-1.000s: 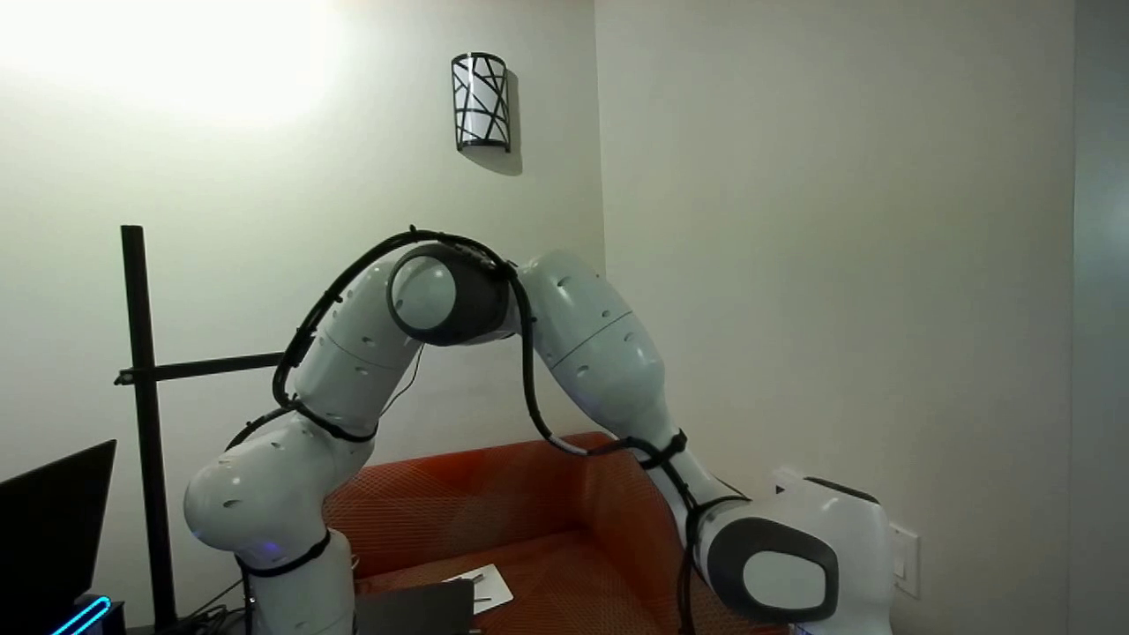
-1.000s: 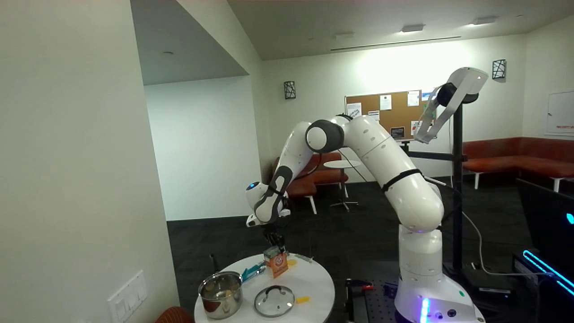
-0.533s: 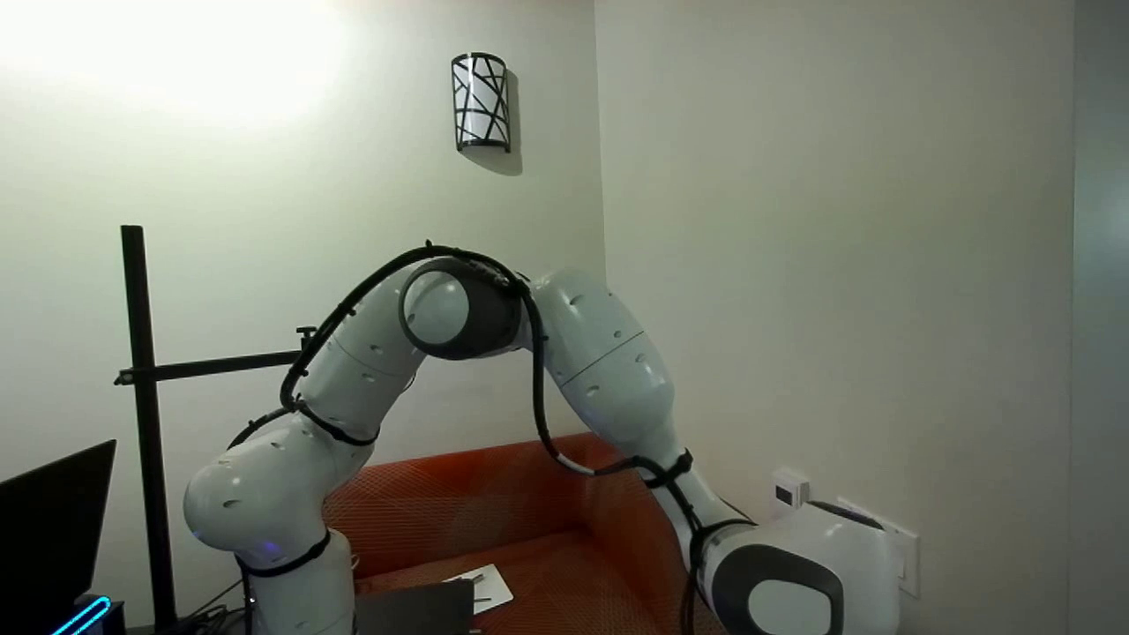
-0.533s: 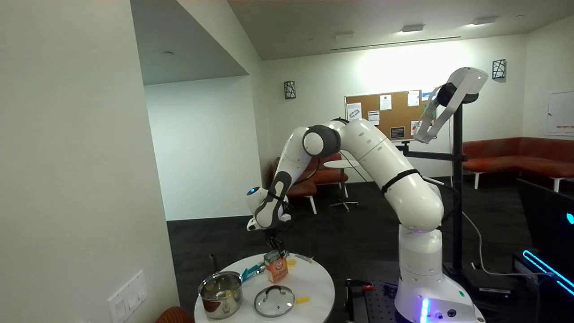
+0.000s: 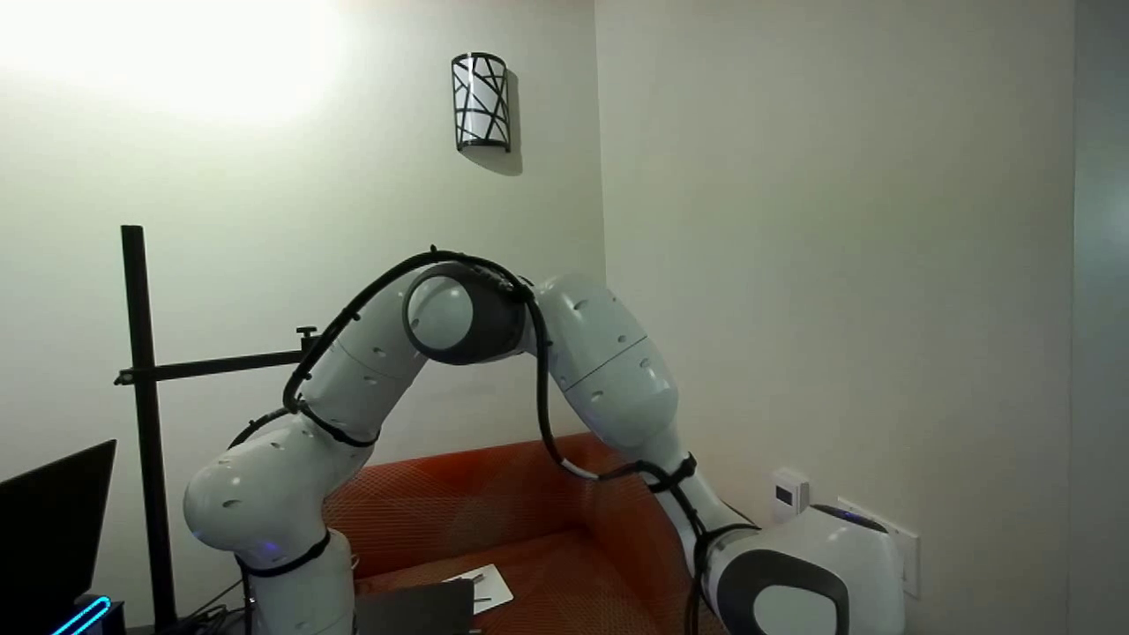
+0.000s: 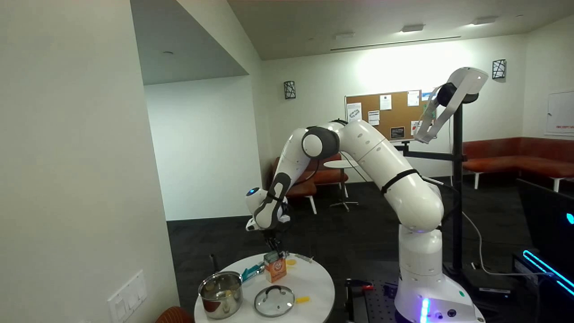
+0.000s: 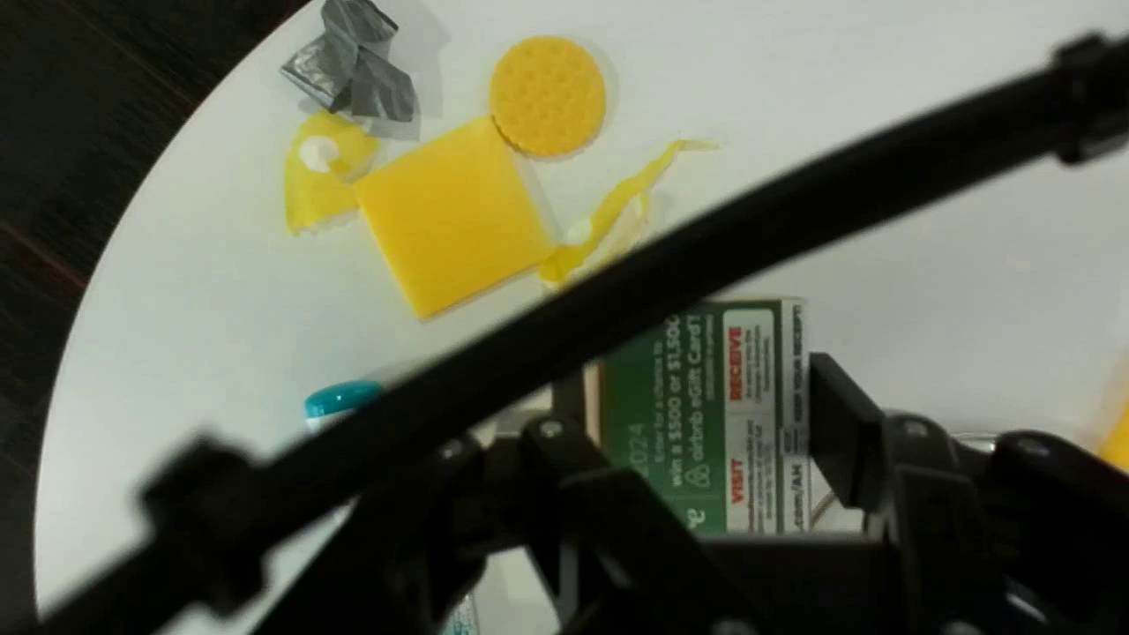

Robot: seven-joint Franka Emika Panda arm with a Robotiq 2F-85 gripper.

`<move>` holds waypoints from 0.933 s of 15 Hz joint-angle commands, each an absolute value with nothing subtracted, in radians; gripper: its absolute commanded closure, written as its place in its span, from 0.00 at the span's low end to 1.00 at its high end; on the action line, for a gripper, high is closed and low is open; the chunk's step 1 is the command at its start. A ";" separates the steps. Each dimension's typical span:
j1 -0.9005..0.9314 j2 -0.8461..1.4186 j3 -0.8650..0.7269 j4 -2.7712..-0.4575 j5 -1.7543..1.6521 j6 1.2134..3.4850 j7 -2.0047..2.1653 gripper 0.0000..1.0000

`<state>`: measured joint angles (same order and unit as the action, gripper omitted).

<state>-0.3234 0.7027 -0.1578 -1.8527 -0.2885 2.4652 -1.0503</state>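
Plainly, orange box (image 7: 688, 414) (green-topped), between the jaws

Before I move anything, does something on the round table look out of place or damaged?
Yes: in the wrist view, a crumpled silver piece and torn-looking yellow scraps lie loose on the white table, like litter. The orange box looks upright.

white robot arm (image 5: 609, 379) in front of an orange-red sofa (image 5: 459, 507)
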 commanded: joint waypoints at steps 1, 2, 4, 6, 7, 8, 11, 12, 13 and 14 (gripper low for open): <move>-0.322 0.695 -0.161 -1.838 -0.297 2.467 -1.025 0.05; -0.322 0.694 -0.161 -1.835 -0.297 2.466 -1.025 0.00; -0.321 0.691 -0.163 -1.834 -0.301 2.461 -1.029 0.00; -0.320 0.672 -0.162 -1.835 -0.297 2.443 -1.030 0.00; -0.320 0.654 -0.160 -1.840 -0.293 2.436 -1.032 0.00; -0.321 0.632 -0.156 -1.846 -0.286 2.426 -1.032 0.00; -0.321 0.544 -0.149 -1.872 -0.274 2.402 -1.039 0.00; -0.315 0.513 -0.150 -1.877 -0.274 2.384 -1.032 0.00; -0.313 0.481 -0.147 -1.881 -0.272 2.360 -1.036 0.00; -0.307 0.440 -0.146 -1.890 -0.268 2.325 -1.033 0.00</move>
<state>-0.3213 0.5711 -0.1533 -1.8308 -0.2854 2.4042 -1.0502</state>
